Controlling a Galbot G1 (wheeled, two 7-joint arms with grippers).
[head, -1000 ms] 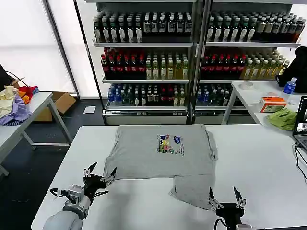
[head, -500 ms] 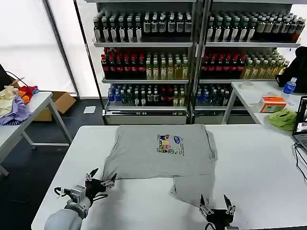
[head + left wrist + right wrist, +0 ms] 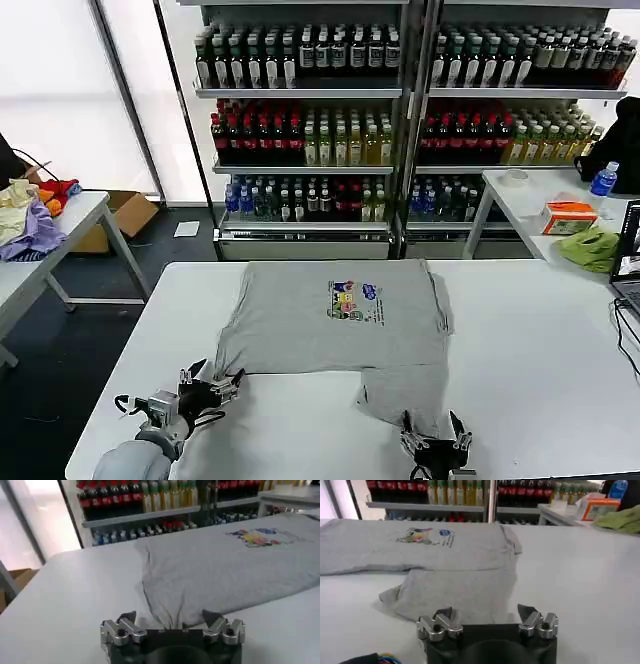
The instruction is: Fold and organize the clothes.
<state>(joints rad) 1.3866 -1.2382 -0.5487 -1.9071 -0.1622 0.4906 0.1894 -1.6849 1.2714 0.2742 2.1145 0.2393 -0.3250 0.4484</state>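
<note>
Two end effectors begin to close at the near edge of a white counter [image 3: 540,330] on which a light grey T-shirt [image 3: 335,325] lies spread, chest print [image 3: 354,301] facing up. The right end effector [image 3: 436,444] sits at the shirt's nearest point, its fingers spread wide and empty, on either side of the hem of a folded-under flap that hangs toward the counter's front edge; the right wrist view shows the same flap [image 3: 455,592] reaching between the open jaws of that end effector [image 3: 487,617]. The left end effector [image 3: 212,385] is down on the counter at the shirt's near left corner, fingers likewise apart with nothing gripped, and in the left wrist view a bunched tip of the T-shirt [image 3: 220,570] reaches between its open fingertips [image 3: 170,620]; contact cannot be judged. Beyond the shirt, past the counter's far edge, stand shelves of bottled drinks [image 3: 400,110]. To the shirt's far right a second table carries a small green cloth [image 3: 590,248], an orange box [image 3: 567,217] and a water bottle [image 3: 603,180]; to its far left another table holds a heap of lavender, cream and red garments [image 3: 30,215].
</note>
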